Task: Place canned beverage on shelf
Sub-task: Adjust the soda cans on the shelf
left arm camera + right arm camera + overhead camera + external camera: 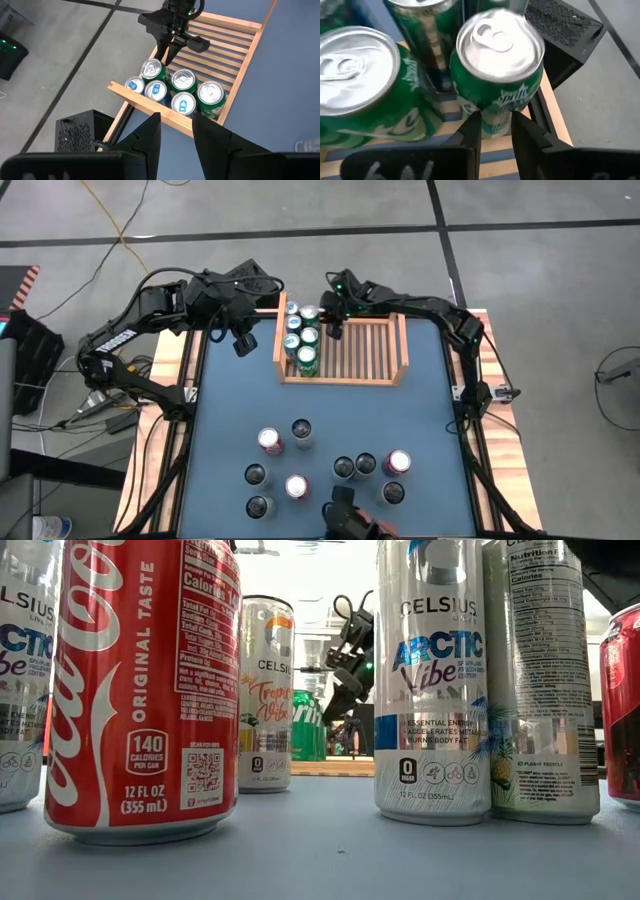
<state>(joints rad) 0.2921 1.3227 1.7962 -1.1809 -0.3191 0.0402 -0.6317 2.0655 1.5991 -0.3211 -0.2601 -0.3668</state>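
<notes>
- Green Sprite can point(497, 75) upright in the far left corner of the wooden shelf point(390, 376), beside five other cans (two rows along the left board).
- Right gripper point(495, 131) just beside that can's base, fingers nearly together, gripping nothing.
- Left gripper point(176, 137) outside the shelf's left board, narrowly parted, empty.
- Loose cans point(270, 442) standing well apart on the blue table point(430, 420).

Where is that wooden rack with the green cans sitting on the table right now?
Seen from above, the light-brown slatted wooden rack sits at the table's far edge, centred between the two arms, with the green and silver cans clustered in its left end.
</notes>
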